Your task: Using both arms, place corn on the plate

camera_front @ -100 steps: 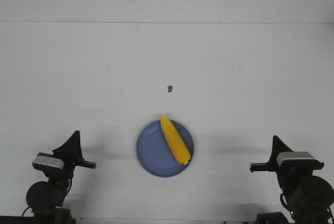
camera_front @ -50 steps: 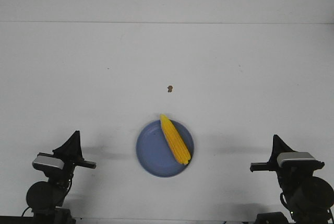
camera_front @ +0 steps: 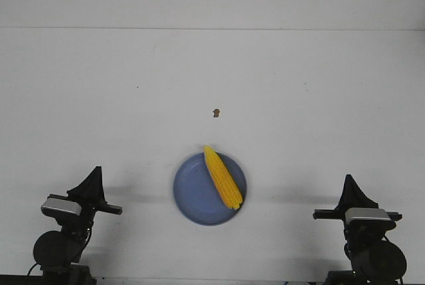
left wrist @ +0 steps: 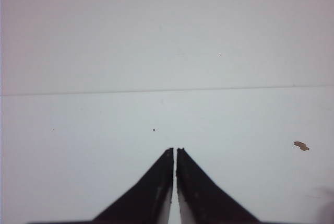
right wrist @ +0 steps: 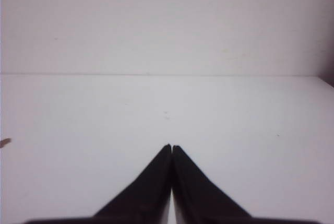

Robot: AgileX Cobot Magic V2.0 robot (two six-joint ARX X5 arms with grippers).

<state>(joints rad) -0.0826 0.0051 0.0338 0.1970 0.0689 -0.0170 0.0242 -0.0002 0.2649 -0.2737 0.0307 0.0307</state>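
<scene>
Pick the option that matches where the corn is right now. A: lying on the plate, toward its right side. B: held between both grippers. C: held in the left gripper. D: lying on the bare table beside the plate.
A: the front view shows the corn lying diagonally on the right part of the plate, while the left gripper and right gripper sit far off, shut and empty.

Lab bench: bare white table (camera_front: pixel 99 99) (two mounted arms (camera_front: pixel 63 232)).
</scene>
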